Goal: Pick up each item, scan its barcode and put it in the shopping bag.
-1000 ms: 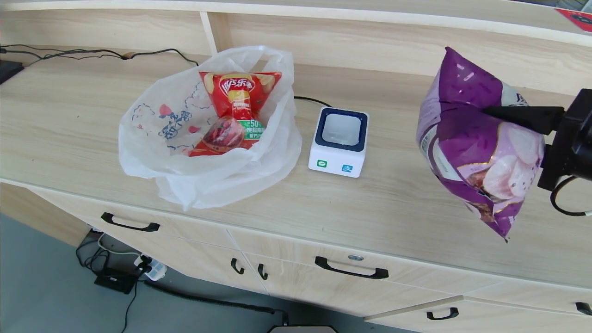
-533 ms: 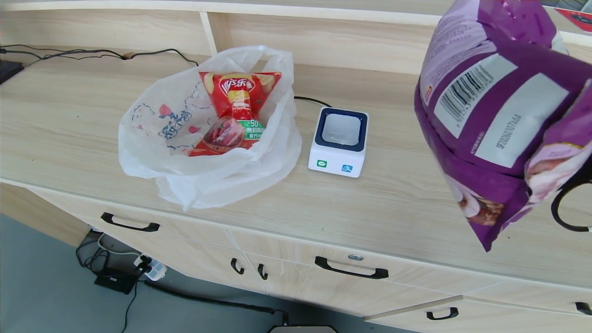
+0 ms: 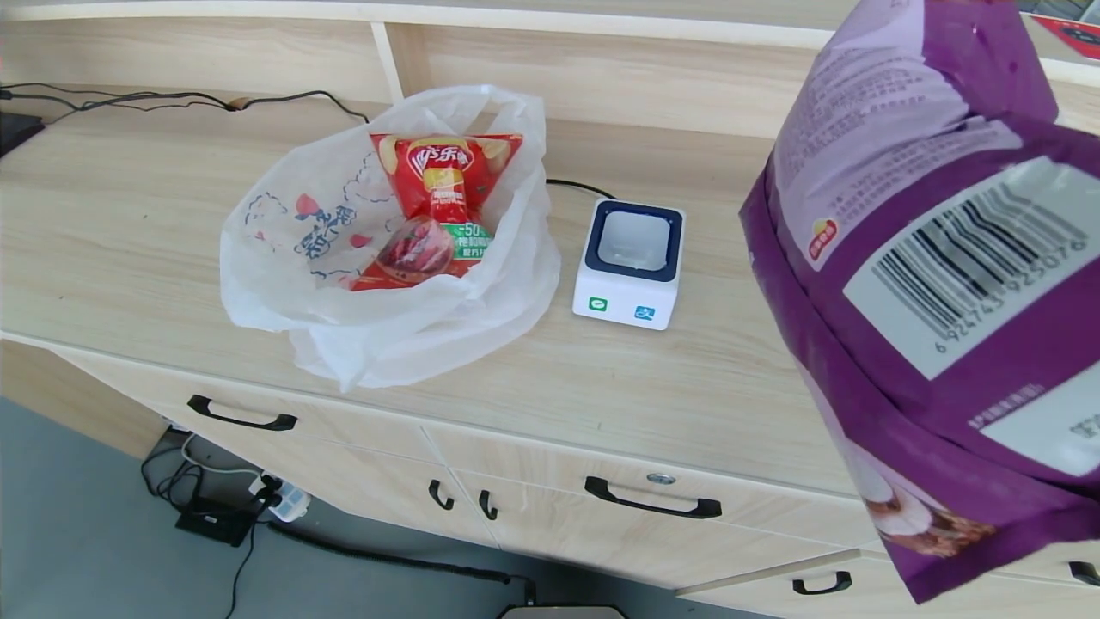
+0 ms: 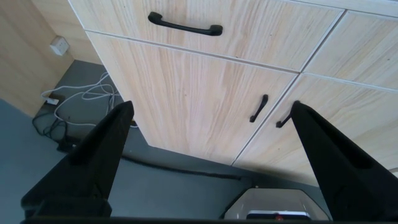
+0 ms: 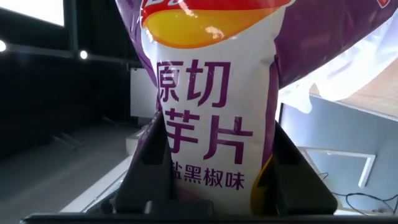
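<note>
R gripper [image 5: 219,124] is clamped on 1 big purple foil chip bag [image 3: 928,301]; in the right wrist view its fingers squeeze the bag from both sides. The bag's held up in the air over the right end of the light wooden table [image 3: 129,223], v close to the head cam and tilted, w/ its white barcode panel [image 3: 971,258] facing the cam. L gripper [image 4: 211,106] is spread wide w/ nothing in it, down low in front of the wooden cabinet doors [image 4: 186,143] under the table.

On the table there's 1 white square scanner box w/ a dark blue rim [image 3: 632,262], roughly mid-table, window facing up. Just beside it on the left is 1 white see-through plastic shopping bag [image 3: 284,258], mouth open, w/ 1 red chip bag [image 3: 438,206] already lying inside. Scanner and shopping bag nearly touch, can't tell if they actually do. The purple bag is well apart from both. Black cables [image 3: 172,99] run along the back of the table, and I count 6 black handles [image 3: 653,503] on the drawer fronts below.
</note>
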Robot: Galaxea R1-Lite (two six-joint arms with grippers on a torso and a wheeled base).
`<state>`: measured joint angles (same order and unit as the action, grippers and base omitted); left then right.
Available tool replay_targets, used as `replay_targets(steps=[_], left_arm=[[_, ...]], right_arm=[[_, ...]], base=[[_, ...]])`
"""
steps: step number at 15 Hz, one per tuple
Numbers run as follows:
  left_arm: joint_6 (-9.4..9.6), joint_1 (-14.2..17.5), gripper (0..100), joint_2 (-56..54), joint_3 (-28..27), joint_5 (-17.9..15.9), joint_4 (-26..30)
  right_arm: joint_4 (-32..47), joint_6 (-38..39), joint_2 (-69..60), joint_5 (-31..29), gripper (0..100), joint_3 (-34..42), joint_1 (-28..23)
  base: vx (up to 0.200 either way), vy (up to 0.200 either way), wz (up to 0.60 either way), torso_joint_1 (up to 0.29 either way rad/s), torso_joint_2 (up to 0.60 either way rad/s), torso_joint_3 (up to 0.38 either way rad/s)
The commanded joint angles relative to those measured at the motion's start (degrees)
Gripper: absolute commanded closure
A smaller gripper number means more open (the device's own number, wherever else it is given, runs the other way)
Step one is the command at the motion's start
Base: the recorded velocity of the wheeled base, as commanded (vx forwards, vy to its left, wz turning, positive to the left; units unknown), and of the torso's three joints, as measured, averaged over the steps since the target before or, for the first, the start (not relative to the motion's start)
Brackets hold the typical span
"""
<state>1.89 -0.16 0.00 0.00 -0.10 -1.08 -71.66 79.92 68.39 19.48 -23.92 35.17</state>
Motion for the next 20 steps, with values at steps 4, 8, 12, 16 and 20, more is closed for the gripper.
replay_targets(steps=[4,8,12,16,20], left_arm=[[0.13,-0.02,0,0.00,0.00,0.01,-0.06],[1.01,-0.02,0,0.00,0.00,0.01,-0.06],[1.01,-0.02,0,0.09,0.00,-0.08,-0.06],[1.10,-0.02,0,0.09,0.00,0.01,-0.06],[1.10,-0.02,0,0.09,0.00,0.01,-0.06]], right_arm=[[0.03,3.84,-1.94,-0.14,100,0.45,3.41],[-1.21,4.45,-2.73,-0.14,100,3.44,3.77],[-1.82,5.33,-3.70,-0.14,100,4.67,3.94],[-1.82,5.60,-2.38,-0.14,100,4.14,4.21],[-1.82,5.60,-2.38,-0.14,100,4.41,4.47]], base=[[0.000,0.000,0.00,0.000,0.00,0.000],[0.000,0.000,0.00,0.000,0.00,0.000],[0.000,0.000,0.00,0.000,0.00,0.000],[0.000,0.000,0.00,0.000,0.00,0.000],[0.000,0.000,0.00,0.000,0.00,0.000]])
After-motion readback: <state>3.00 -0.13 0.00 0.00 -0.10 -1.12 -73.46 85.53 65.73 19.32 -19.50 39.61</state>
